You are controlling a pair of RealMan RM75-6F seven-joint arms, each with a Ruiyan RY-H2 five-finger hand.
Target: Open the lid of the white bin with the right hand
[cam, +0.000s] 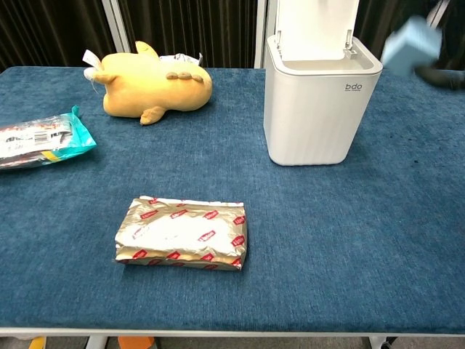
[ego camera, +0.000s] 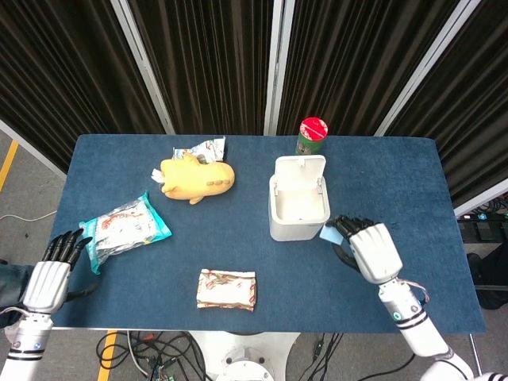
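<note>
The white bin (ego camera: 299, 208) (cam: 320, 109) stands at the table's middle right, and its lid (ego camera: 302, 167) (cam: 317, 25) is swung up at the back. My right hand (ego camera: 371, 251) hangs in the air just right of the bin and holds a small light blue cube (ego camera: 329, 233) (cam: 411, 42) at about rim height. In the chest view the cube is blurred and only dark fingertips (cam: 440, 74) show beside it. My left hand (ego camera: 49, 274) hangs over the table's front left edge, fingers apart, holding nothing.
A yellow plush toy (ego camera: 197, 178) and a crumpled wrapper (ego camera: 202, 148) lie at the back left. A snack bag (ego camera: 123, 228) lies at the left and a foil packet (ego camera: 227, 289) near the front. A green can with a red lid (ego camera: 311, 135) stands behind the bin.
</note>
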